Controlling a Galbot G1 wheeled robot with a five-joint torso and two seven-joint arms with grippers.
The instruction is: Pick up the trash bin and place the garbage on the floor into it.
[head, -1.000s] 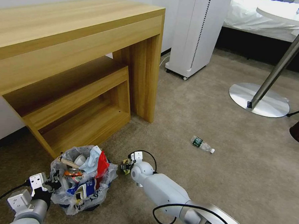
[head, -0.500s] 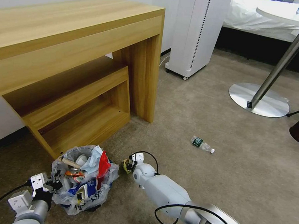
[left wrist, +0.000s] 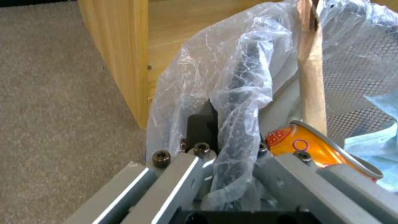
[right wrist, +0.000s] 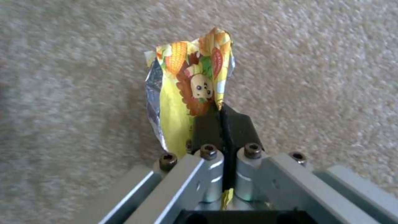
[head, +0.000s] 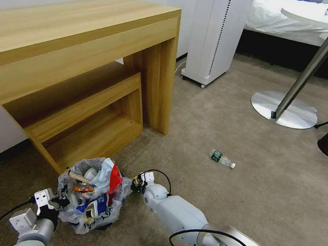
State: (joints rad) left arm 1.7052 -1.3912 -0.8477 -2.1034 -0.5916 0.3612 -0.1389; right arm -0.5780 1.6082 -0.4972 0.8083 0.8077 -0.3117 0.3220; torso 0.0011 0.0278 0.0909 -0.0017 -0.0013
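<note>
I see a yellow wrapper (right wrist: 188,84) printed with orange corn cobs and a cartoon face, silver inside, against the beige-tan floor (right wrist: 311,62). The trash bin (head: 90,196) wears a translucent white bag with blue print; inside sit an orange can (left wrist: 307,146), a red wrapper (head: 113,179) and a light-blue mask (head: 103,173). The clear bottle (head: 222,158) has a green label.

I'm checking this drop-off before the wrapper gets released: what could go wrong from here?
The right gripper pinches only an edge of the yellow wrapper, so it may slip out. The trash bin is already heaped, so the wrapper could slide off onto the floor. The left gripper holds just the bagged rim, which may tilt.
</note>
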